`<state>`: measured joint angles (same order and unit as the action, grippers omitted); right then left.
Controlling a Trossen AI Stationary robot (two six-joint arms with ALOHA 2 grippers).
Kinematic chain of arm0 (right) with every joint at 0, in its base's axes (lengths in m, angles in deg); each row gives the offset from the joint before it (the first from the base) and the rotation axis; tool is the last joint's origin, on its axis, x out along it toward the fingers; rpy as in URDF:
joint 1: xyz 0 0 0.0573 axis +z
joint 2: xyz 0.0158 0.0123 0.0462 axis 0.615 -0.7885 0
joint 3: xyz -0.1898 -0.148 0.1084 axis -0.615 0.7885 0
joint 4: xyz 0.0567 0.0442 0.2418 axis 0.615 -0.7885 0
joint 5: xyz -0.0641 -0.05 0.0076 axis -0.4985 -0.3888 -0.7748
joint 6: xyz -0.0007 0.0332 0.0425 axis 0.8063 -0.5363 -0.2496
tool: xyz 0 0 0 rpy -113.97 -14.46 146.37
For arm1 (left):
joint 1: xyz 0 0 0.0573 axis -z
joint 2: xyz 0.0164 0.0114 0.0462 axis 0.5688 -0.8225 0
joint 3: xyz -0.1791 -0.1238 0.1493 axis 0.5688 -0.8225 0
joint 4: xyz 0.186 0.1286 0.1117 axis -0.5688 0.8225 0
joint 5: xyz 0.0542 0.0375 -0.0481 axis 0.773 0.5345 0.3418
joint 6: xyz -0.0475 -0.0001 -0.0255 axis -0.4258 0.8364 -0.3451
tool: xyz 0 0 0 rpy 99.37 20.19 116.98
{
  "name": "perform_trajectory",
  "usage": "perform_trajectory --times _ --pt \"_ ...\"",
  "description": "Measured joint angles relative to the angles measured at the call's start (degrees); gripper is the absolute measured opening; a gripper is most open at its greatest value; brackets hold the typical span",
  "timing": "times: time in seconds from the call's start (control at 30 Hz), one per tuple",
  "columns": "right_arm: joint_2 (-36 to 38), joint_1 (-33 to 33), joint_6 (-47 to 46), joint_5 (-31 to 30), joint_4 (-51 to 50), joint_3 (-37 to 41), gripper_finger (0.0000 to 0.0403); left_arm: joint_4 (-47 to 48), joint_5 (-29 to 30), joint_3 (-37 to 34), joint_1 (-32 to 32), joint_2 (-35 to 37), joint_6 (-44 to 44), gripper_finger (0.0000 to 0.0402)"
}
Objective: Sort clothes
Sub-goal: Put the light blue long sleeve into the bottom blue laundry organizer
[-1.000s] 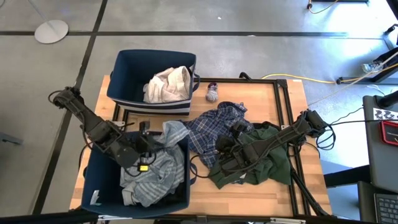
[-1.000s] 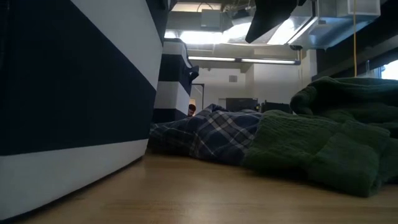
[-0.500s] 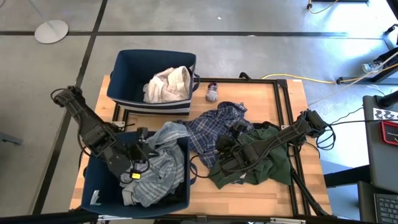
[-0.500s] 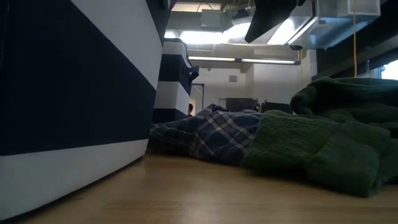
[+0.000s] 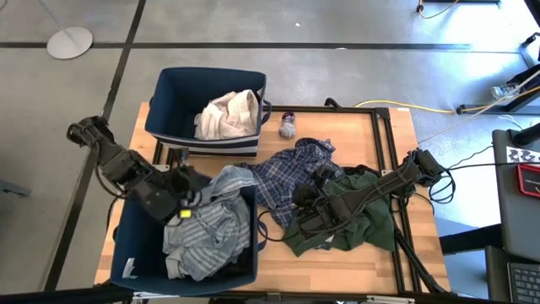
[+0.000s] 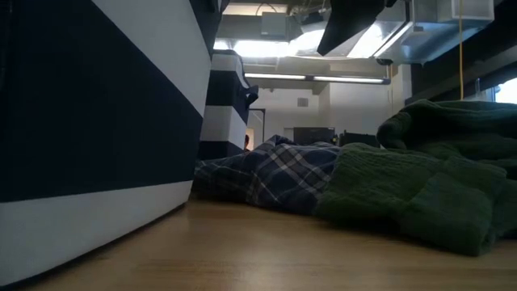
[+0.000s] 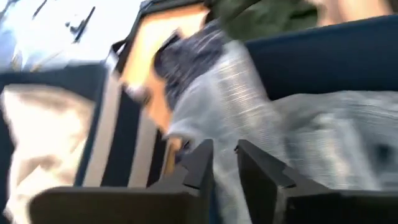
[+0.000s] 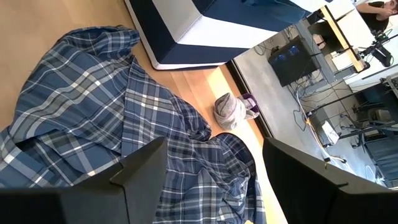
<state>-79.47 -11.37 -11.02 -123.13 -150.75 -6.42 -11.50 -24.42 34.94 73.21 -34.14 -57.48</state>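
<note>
A grey-blue striped garment (image 5: 211,232) lies in the near navy bin (image 5: 126,245), with one part draped over the bin's right wall (image 7: 230,81). My left gripper (image 5: 196,194) is above the bin's far left part. Its fingers (image 7: 224,165) are almost together with nothing between them. A white garment (image 5: 228,114) lies in the far bin (image 5: 169,93). The blue plaid shirt (image 5: 291,169) and the dark green garment (image 5: 354,219) lie on the table. My right gripper (image 8: 214,168) is open just above the plaid shirt (image 8: 93,112). A small grey-purple sock (image 5: 288,127) lies at the far edge.
The two navy bins take up the table's left half, and the near one's striped wall (image 6: 97,121) fills the left of the low view. The plaid shirt (image 6: 275,178) and the green garment (image 6: 420,186) cover the middle and right. Bare wood shows along the near right edge (image 5: 337,270).
My left gripper has drawn back from over the striped garment, first toward the table's left edge and then toward the far edge. The striped garment lies in the near bin much as before.
</note>
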Motion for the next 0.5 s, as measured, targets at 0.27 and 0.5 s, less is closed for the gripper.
perform_trajectory --times 0.27,0.5 --pt "0.0 0.0 0.2 -0.2 0.2 0.0 0.0264 -0.1 -1.5 -2.1 -5.5 0.0 -5.4 0.0161" --pt "0.0 0.0 0.2 -0.6 0.5 0.0 0.0264 -5.0 -7.1 -2.7 -7.9 0.0 -5.6 0.0195"
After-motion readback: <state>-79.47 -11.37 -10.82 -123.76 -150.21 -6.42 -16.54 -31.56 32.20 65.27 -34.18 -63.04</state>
